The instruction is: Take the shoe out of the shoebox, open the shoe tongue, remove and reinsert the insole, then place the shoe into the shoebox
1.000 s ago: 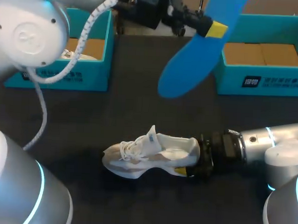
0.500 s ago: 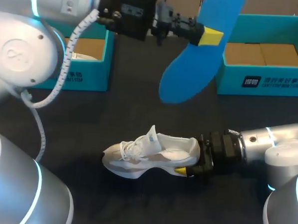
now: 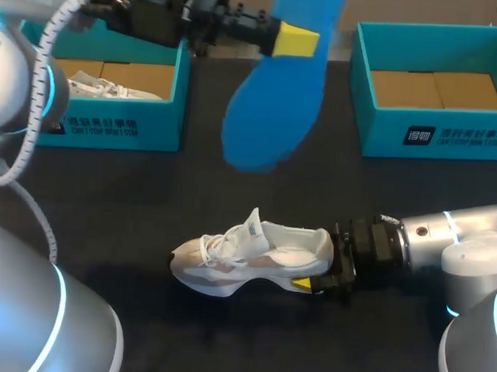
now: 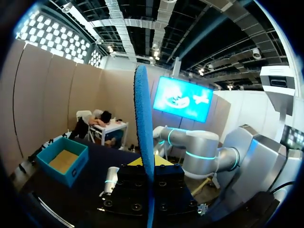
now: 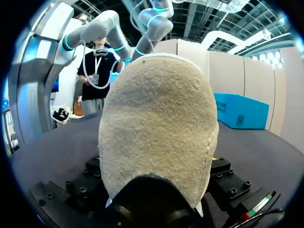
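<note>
A white shoe (image 3: 253, 255) stands upright on the dark table (image 3: 148, 197), toe to the left. My right gripper (image 3: 315, 271) is at its heel, with a finger on each side of it. In the right wrist view the heel (image 5: 159, 118) fills the space between the fingers. My left gripper (image 3: 285, 38) is high over the table's back, shut on a blue insole (image 3: 274, 96) that hangs down from it. In the left wrist view the insole (image 4: 142, 123) shows edge-on, pinched in the left gripper (image 4: 146, 164).
A teal shoebox (image 3: 101, 130) at the back left holds another white shoe (image 3: 104, 87). A second teal shoebox (image 3: 451, 138) at the back right shows only its cardboard floor. Bare tabletop lies between the boxes and in front of the shoe.
My left arm has carried the blue insole leftward, from near the right shoebox to over the gap between the boxes. The shoe and my right arm have stayed put.
</note>
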Robot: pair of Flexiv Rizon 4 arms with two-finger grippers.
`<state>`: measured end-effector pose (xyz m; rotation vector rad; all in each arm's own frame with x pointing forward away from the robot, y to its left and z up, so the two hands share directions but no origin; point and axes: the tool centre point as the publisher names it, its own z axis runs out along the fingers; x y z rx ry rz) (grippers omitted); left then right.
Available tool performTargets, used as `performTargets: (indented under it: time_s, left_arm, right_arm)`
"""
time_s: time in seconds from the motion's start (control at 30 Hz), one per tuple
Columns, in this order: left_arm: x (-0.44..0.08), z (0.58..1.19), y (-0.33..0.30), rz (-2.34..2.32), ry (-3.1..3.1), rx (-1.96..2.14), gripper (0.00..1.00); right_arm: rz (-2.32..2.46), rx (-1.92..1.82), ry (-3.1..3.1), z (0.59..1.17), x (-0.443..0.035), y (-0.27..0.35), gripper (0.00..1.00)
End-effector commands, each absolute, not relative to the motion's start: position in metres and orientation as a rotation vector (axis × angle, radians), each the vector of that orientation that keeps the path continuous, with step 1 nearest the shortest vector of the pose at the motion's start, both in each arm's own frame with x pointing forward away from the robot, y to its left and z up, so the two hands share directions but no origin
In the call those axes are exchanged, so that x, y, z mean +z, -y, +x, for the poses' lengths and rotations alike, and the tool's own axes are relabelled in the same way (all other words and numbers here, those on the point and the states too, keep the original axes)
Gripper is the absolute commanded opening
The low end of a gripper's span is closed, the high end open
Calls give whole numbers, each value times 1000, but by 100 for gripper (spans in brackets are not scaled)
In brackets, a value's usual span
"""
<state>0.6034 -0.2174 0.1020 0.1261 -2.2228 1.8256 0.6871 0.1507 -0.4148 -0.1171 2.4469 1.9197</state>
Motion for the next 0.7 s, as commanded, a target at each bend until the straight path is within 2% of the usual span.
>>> performTargets:
  time_s: [0.03,0.3,0.7]
  left_arm:
    - [103,590,192,113,2209,1846,0]
    - [112,565,182,51,2229,1886,0]
    - [121,564,176,42,2225,1861,0]
  right_arm:
    - [-115,1914,-2450,687,-414,-152,0]
    - [-115,1914,-2450,687,-414,-152,0]
    - [-115,1914,-2450,687,-414,-152,0]
